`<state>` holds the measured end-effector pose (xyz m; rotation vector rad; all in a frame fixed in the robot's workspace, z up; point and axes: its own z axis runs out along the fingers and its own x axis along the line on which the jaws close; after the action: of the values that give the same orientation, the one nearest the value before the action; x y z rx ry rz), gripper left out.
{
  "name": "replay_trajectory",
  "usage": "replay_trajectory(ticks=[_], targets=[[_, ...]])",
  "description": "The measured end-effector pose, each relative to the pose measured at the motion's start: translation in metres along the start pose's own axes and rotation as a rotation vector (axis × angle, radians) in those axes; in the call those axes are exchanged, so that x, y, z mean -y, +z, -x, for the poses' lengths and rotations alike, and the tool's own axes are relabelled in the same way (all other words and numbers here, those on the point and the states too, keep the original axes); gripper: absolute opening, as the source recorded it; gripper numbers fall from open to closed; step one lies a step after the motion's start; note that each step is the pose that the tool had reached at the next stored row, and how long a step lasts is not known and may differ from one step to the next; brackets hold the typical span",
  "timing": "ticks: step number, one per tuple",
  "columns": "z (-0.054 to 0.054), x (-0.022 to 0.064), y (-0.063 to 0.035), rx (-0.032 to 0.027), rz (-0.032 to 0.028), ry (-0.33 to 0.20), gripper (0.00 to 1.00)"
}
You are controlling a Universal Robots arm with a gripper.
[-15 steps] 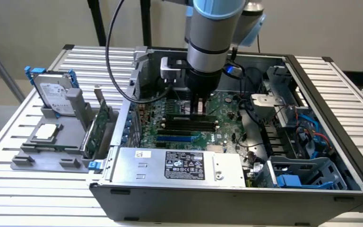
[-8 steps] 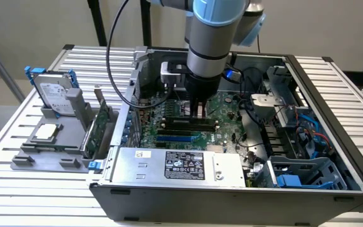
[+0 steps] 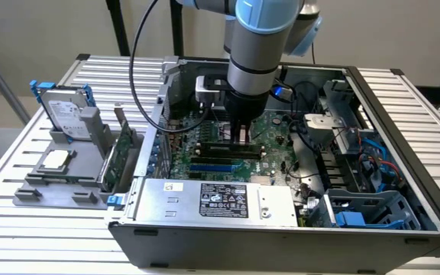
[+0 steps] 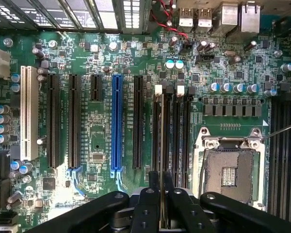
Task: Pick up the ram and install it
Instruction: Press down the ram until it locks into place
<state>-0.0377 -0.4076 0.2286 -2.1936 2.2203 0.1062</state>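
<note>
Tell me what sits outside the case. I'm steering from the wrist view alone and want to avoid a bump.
Observer: A hard drive with blue rails stands upright in a grey holder, outside the open case on the exterior view's left.
Operator: Is anything closer to the case wall?
Observer: A green expansion card stands on edge between that holder and the case wall.
Operator: How is the arm standing?
Observer: The arm comes nearly straight down into the case, with the gripper low over the black memory slots.
</note>
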Motion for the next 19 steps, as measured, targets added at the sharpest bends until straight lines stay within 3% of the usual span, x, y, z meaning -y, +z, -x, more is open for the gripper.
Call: replay_trajectory(ticks=[3, 9, 15, 19], targets=[[0.0, 0.0002, 0.0003, -0.002, -0.0002, 0.0, 0.0], [0.0, 0.0001, 0.0006, -0.0138, -0.0007, 0.0, 0.0], [0.0003, -0.0004, 0.0006, -0.021, -0.014, 0.0, 0.0], [0.0019, -0.0008, 0.0007, -0.0229, -0.0148, 0.0, 0.0]])
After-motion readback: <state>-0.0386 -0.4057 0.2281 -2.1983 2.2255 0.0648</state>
